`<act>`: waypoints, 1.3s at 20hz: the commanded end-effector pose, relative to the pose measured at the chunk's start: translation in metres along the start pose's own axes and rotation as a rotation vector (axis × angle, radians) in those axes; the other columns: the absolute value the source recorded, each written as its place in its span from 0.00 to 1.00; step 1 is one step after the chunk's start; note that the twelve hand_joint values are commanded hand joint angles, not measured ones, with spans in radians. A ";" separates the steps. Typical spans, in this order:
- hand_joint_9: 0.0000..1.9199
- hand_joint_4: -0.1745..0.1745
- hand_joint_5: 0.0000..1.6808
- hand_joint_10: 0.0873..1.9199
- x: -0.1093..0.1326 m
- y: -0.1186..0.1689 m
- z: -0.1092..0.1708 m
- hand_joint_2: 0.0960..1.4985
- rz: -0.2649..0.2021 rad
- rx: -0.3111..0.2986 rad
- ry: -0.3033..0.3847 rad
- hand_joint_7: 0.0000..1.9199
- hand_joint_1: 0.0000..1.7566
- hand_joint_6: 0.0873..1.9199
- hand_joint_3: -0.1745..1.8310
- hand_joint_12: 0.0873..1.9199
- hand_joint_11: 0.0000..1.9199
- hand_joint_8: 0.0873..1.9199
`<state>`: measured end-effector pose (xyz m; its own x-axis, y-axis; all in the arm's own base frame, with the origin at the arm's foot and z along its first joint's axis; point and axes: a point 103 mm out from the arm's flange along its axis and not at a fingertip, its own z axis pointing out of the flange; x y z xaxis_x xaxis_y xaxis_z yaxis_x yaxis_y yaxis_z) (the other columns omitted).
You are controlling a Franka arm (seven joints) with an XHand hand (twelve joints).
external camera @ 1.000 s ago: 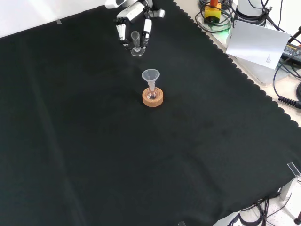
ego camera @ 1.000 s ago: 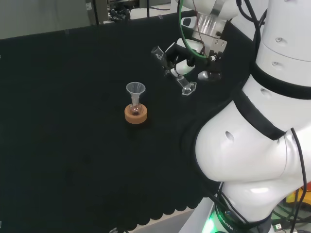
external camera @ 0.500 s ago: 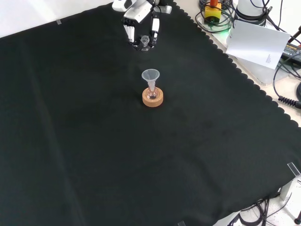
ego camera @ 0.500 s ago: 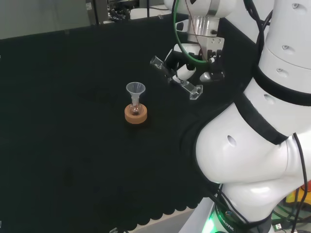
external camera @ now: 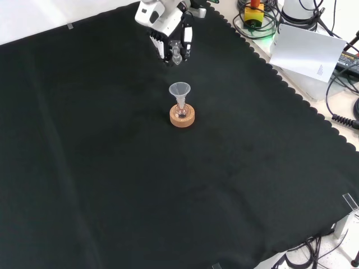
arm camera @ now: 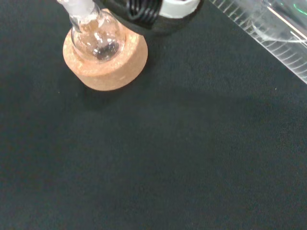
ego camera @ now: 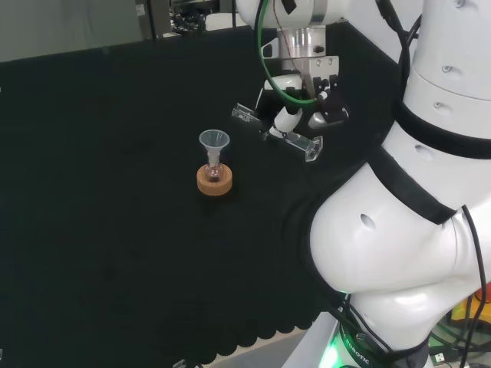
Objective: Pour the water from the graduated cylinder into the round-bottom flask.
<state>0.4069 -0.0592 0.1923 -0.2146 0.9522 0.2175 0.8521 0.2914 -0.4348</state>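
Note:
The hand (ego camera: 285, 116) is shut on a clear graduated cylinder (ego camera: 301, 141), held tilted close to level above the cloth. Its mouth points toward the funnel (ego camera: 214, 139) and stays a short way to the right of it in the head view. The funnel sits in a small round-bottom flask (ego camera: 215, 173) on a cork ring (ego camera: 214, 183). In the front view the hand (external camera: 168, 32) and cylinder (external camera: 177, 54) hang just beyond the funnel (external camera: 180, 89) and cork ring (external camera: 183, 118). The wrist view shows the flask (arm camera: 95, 39) on its cork ring (arm camera: 108, 69) and the cylinder's graduated wall (arm camera: 276, 36).
Black cloth (external camera: 112, 168) covers the bench all round the flask. The arm's white links (ego camera: 399, 230) stand at the right of the head view. Cables and a sheet of paper (external camera: 308, 53) lie past the cloth's scalloped edge at the front view's right.
The hand has carried the cylinder closer to the funnel, downward in the head view. It has tipped the cylinder from a steep slant to nearly level.

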 end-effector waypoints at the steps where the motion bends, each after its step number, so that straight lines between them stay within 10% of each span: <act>1: 0.85 0.34 0.66 0.00 0.008 0.010 0.000 0.68 0.005 0.099 -0.034 0.79 0.65 0.39 0.09 0.31 0.72 0.05; 26: 0.87 0.33 0.66 0.00 0.017 0.016 -0.005 0.68 0.057 0.298 -0.154 0.81 0.65 0.39 0.09 0.31 0.73 0.04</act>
<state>0.4175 -0.0429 0.1936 -0.2570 0.9633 0.0772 0.7112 0.2427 -0.6597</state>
